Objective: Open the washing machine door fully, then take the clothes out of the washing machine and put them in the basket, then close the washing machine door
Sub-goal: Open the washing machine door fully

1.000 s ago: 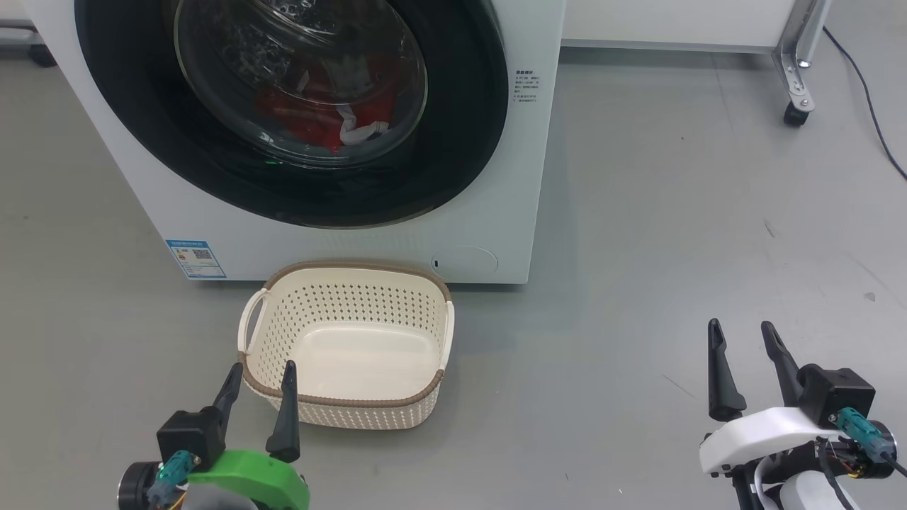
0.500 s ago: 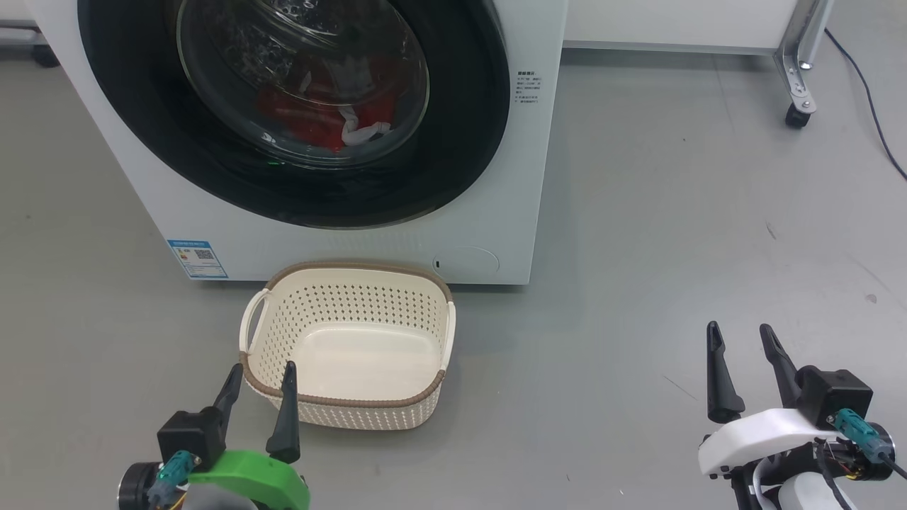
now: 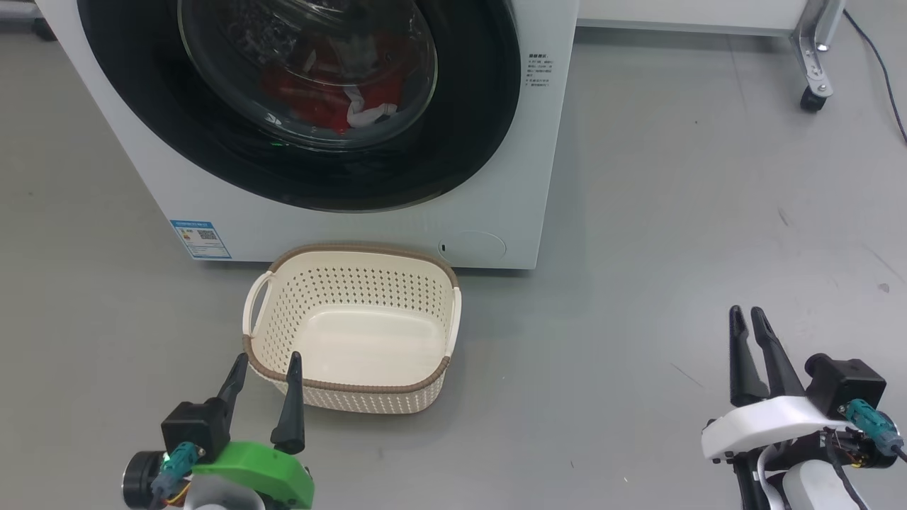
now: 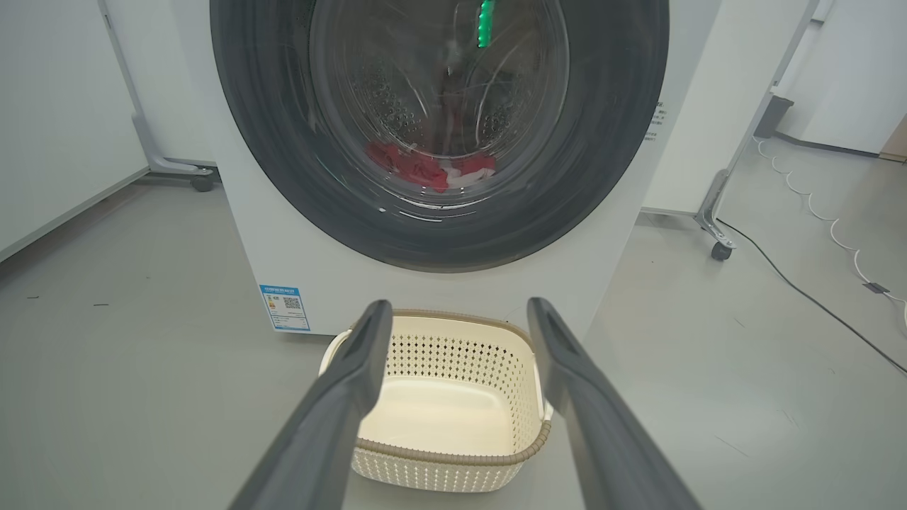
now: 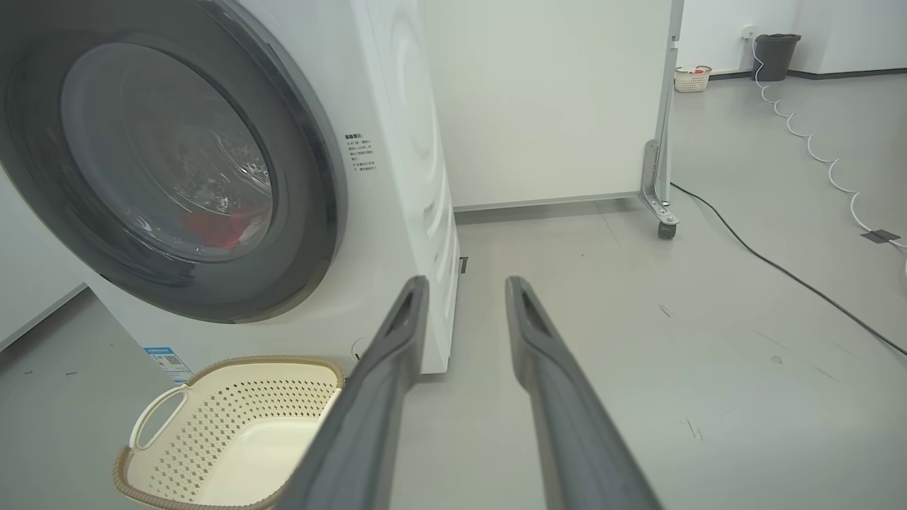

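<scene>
One basket (image 3: 354, 249) before washing machine (image 3: 319, 234); clothes (image 3: 319, 106) behind closed door (image 3: 177, 142)

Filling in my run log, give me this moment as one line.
washing machine door: shut | clothes: inside drum | basket: empty, on floor | left gripper: open, empty | right gripper: open, empty

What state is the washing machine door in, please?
Shut: the washing machine door sits flush against the front, the clothes visible behind its glass.

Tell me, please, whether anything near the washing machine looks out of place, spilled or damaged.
Nothing stands out: the washing machine door is shut, the clothes lie behind its glass, and the basket stands upright and empty.
</scene>
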`<state>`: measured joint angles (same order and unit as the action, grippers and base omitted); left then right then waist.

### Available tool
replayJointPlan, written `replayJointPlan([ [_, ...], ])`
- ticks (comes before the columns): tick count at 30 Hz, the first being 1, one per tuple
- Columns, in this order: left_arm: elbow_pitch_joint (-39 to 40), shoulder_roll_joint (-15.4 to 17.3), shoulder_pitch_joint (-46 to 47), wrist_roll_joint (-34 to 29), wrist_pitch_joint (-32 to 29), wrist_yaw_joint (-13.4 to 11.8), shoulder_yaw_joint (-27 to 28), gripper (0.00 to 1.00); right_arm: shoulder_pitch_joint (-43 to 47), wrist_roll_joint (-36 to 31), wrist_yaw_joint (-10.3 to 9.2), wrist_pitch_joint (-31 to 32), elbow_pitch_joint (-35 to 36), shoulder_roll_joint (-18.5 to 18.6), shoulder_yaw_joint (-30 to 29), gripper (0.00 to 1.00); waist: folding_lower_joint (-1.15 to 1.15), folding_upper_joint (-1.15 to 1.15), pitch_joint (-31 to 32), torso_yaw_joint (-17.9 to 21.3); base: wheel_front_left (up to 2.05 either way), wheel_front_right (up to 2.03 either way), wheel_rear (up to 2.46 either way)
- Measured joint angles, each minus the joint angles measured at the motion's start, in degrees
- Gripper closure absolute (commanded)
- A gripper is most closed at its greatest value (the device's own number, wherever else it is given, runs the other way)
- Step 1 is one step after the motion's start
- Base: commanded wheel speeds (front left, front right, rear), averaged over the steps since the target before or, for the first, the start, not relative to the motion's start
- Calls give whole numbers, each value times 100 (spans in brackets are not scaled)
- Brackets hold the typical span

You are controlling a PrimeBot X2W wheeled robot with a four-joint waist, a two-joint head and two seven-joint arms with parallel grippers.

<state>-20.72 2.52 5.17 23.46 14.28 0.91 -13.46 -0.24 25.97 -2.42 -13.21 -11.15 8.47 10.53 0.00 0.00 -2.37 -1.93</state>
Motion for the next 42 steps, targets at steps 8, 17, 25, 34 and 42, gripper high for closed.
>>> replayJointPlan([
  [8, 89, -3, 163, -1, 1, 77, -90, 0, -208, 354, 165, -23, 178, -10, -230, 100, 0, 0, -273, -85, 0, 0, 0],
  [17, 175, -7, 382, 5, 1, 127, -209, 0, -755, 1350, 441, 149, 338, -177, -679, 100, 0, 0, -671, -243, 0, 0, 0],
  [25, 244, -14, 588, 33, 1, 160, -365, 0, -1521, 2719, 587, 721, 432, -335, -1229, 100, 0, 0, -1078, -445, 0, 0, 0],
  [34, 337, -25, 895, 185, 1, 196, -519, 0, -2507, 3301, 510, 1367, 599, -107, -1570, 100, 0, 0, -1567, -726, 0, 0, 0],
  [42, 419, -36, 1078, 276, 16, 200, -601, 0, -3422, 3572, 209, 1904, 650, 100, -1657, 100, 0, 0, -2007, -962, 0, 0, 0],
])
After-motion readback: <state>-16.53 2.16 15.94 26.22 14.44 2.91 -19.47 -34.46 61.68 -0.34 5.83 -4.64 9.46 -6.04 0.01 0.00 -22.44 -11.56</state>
